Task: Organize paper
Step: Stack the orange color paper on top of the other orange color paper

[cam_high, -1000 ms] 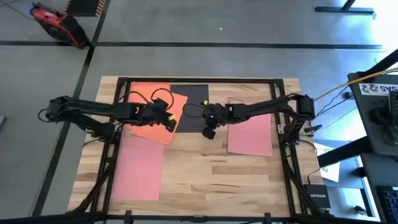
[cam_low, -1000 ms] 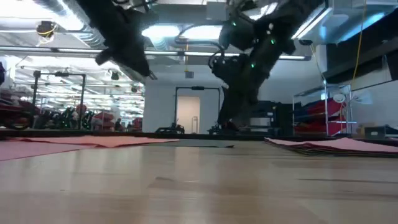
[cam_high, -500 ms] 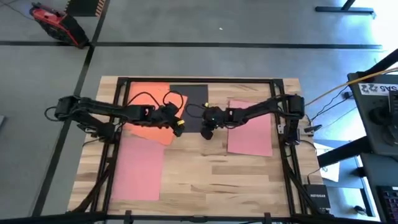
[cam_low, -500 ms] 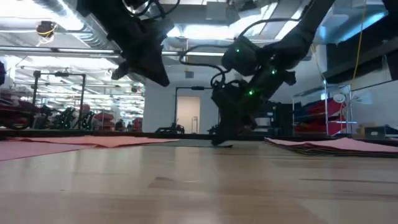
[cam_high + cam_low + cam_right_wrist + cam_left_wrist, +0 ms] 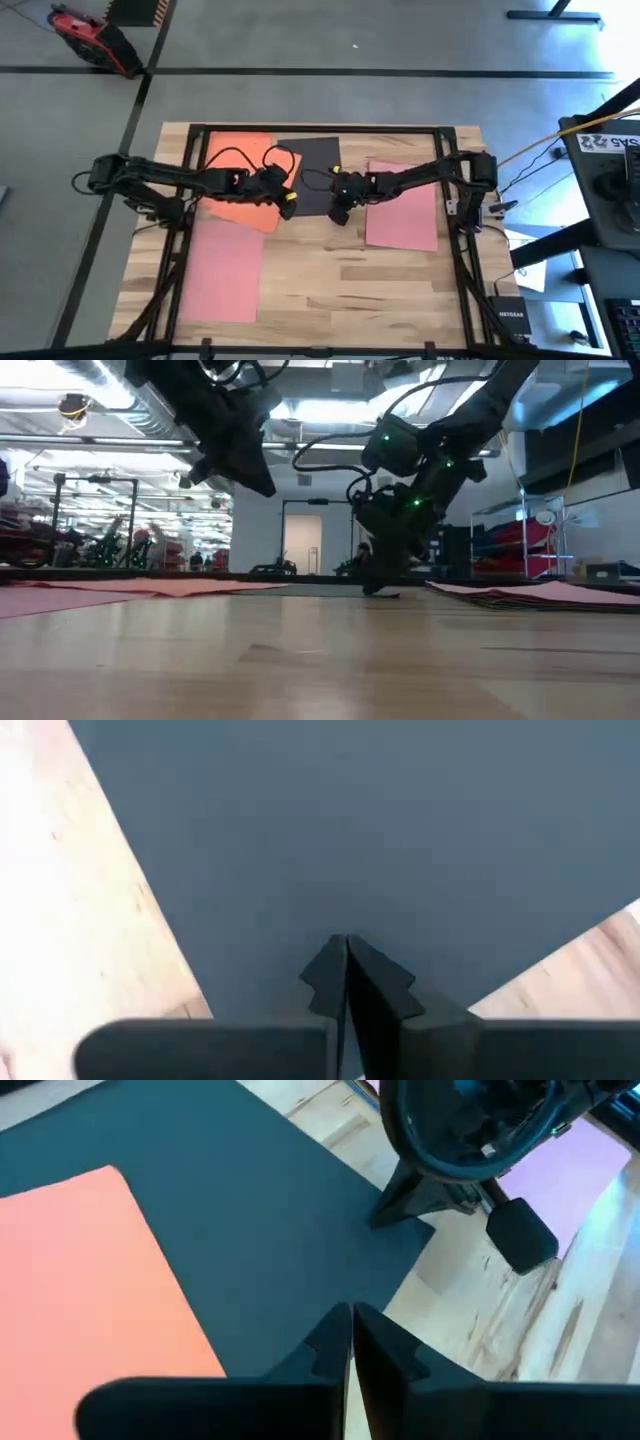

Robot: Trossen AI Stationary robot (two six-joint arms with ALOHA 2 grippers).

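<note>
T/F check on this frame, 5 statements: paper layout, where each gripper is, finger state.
1. The black sheet lies between the orange sheet and the right-hand pink sheet. True.
2. The right gripper is over the near-left pink sheet. False: it is at the black sheet's near right corner.
3. The left gripper has its fingers closed together. True.
4. The left gripper presses on the table. False: the low view shows it raised above the sheets.
5. The right gripper's fingers are spread wide. False: the right wrist view shows them together.
</note>
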